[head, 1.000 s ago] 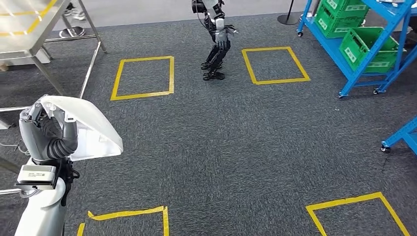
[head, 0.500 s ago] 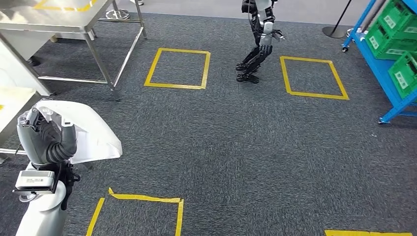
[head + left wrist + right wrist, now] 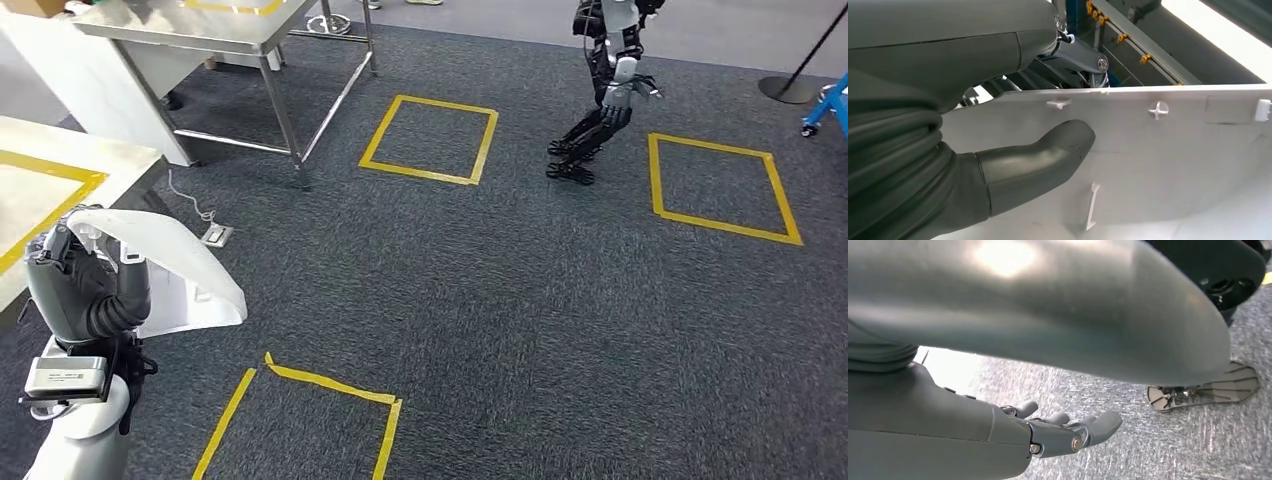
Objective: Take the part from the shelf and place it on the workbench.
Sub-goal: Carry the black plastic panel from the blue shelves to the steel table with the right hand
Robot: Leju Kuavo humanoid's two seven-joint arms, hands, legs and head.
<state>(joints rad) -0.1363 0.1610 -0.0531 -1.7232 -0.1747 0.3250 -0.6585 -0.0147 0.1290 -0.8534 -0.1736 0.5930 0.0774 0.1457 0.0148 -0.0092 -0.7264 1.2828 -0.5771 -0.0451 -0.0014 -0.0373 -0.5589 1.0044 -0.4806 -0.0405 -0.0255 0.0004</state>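
Note:
A white curved plastic part (image 3: 180,270) is held up at the lower left by my left hand (image 3: 85,285), which grips its near edge. In the left wrist view the thumb (image 3: 1043,155) presses flat on the part's white inner face (image 3: 1168,160), which has small moulded clips. A workbench (image 3: 45,185) with a pale top and yellow tape border stands at the far left, just beyond the hand. My right hand (image 3: 1063,432) hangs over the grey carpet, fingers loosely extended and holding nothing.
A metal table (image 3: 215,30) stands at the back left. Another humanoid robot (image 3: 605,90) stands at the back, between two yellow taped squares (image 3: 430,140) on the carpet. A taped corner (image 3: 320,400) lies near my feet. A cable plug (image 3: 215,235) lies by the workbench.
The camera has turned left: the blue shelf with green crates has slid out of view on the right and the workbench has come in at the left. My left hand still holds the part.

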